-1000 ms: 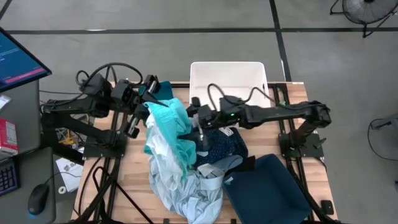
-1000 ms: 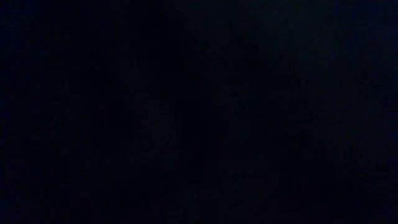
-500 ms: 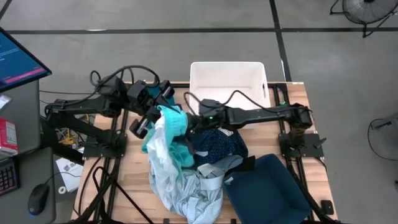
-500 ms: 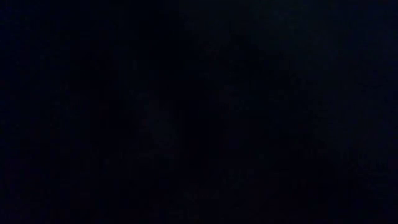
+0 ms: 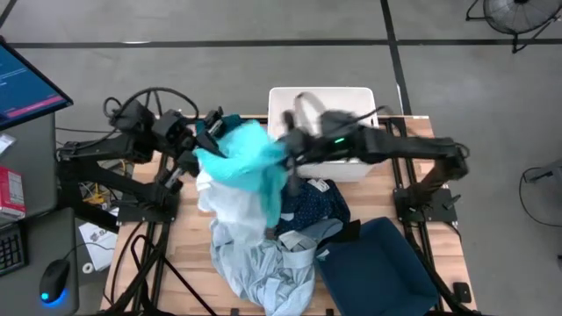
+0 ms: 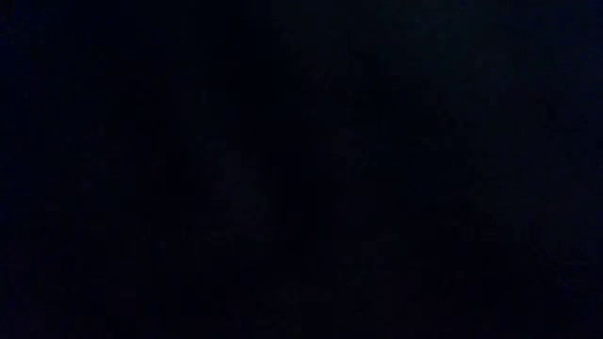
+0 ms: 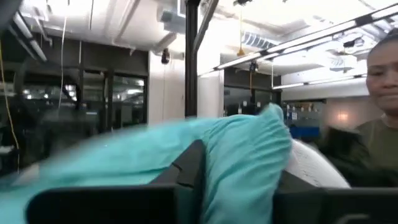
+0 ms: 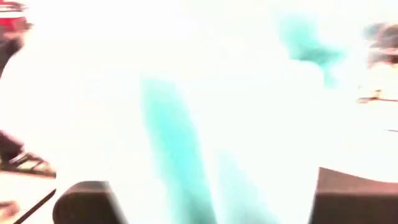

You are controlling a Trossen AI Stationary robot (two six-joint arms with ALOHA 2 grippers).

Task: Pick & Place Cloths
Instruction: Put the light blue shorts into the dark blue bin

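Observation:
A turquoise cloth (image 5: 241, 158) is held up over the table's far left, stretched between my left gripper (image 5: 204, 145) and my right gripper (image 5: 285, 151), the right one shut on it, the left one starting to open. A white cloth (image 5: 230, 206) hangs under it onto the pile. The pile holds a navy dotted cloth (image 5: 314, 206) and a pale blue-grey cloth (image 5: 263, 263), both lying on the table. The low view is dark and shows nothing. My left gripper has a bunched fold of the turquoise cloth's left end (image 7: 245, 168) between its two fingers (image 7: 186, 168), coming from the table's left. The cloth drapes over the fingers, clear of the table. My right gripper holds the turquoise cloth's right end (image 5: 274, 158), coming from the table's right. The wrist view is washed out, so the hold itself does not show. That end is lifted, with a tail hanging below it.
A white tub (image 5: 320, 110) stands at the table's far edge, just behind my right gripper. A navy fabric bin (image 5: 378, 254) sits at the near right. A person (image 7: 379, 93) shows in the room beyond the table.
My right gripper has gone from over the dotted cloth to the turquoise cloth, shut on it, then risen toward the far edge. The cloth's right end has lifted with it, so the cloth is now spread between the two grippers instead of hanging from the left one.

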